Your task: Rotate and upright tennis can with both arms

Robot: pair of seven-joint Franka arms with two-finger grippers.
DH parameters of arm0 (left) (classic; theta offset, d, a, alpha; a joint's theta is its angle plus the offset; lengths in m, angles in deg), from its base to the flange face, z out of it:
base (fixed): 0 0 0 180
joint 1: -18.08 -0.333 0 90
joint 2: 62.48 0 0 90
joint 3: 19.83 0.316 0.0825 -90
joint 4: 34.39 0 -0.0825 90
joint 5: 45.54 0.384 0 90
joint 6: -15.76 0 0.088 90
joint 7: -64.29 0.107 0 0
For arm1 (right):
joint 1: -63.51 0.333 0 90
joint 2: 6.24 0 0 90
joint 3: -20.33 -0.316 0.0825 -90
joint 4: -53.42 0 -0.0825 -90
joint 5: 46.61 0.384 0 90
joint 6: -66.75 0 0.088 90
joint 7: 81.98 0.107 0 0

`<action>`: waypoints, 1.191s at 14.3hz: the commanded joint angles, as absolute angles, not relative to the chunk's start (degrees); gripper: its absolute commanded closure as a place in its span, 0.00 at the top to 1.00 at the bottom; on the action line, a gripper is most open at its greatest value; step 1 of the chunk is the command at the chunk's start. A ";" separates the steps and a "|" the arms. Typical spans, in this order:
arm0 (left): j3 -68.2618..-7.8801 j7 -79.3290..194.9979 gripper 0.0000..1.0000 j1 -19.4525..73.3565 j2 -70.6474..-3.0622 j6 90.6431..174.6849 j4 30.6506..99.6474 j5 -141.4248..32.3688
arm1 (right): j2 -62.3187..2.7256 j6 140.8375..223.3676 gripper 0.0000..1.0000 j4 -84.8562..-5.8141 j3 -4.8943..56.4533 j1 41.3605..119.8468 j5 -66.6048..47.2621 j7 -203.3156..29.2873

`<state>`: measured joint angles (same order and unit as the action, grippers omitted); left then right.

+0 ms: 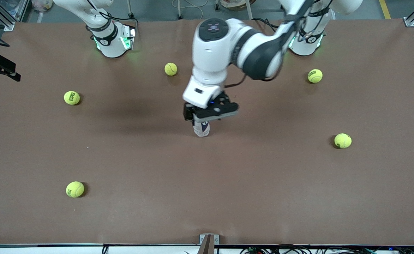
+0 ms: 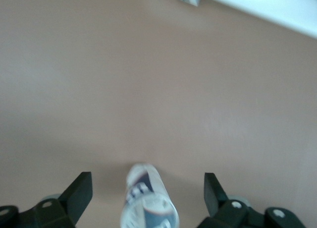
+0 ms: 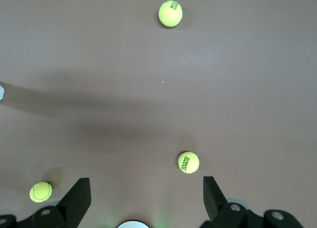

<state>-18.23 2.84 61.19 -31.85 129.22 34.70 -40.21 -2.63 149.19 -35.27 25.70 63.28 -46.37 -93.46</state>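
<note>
The tennis can stands on end in the middle of the table, its clear top and white and navy label showing in the left wrist view. My left gripper hangs right over it and hides its upper part in the front view. In the left wrist view the left gripper is open, with the can between the fingers and a wide gap on each side. My right gripper is open and empty, high over the table near its own base, and shows at the left edge of the front view.
Several yellow-green tennis balls lie scattered: one near the right arm's base, one and one toward the right arm's end, one and one toward the left arm's end. A metal bracket sits at the near table edge.
</note>
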 commanded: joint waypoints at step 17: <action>-18.69 52.42 1.00 21.95 -56.49 108.23 45.77 -48.52 | -0.53 149.36 1.00 -36.49 26.48 63.42 -46.43 -92.70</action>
<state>-18.23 51.80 23.04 -53.51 109.01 43.46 -47.88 -1.63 149.19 -36.20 26.05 63.28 -45.93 -92.87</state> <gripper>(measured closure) 0.000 0.000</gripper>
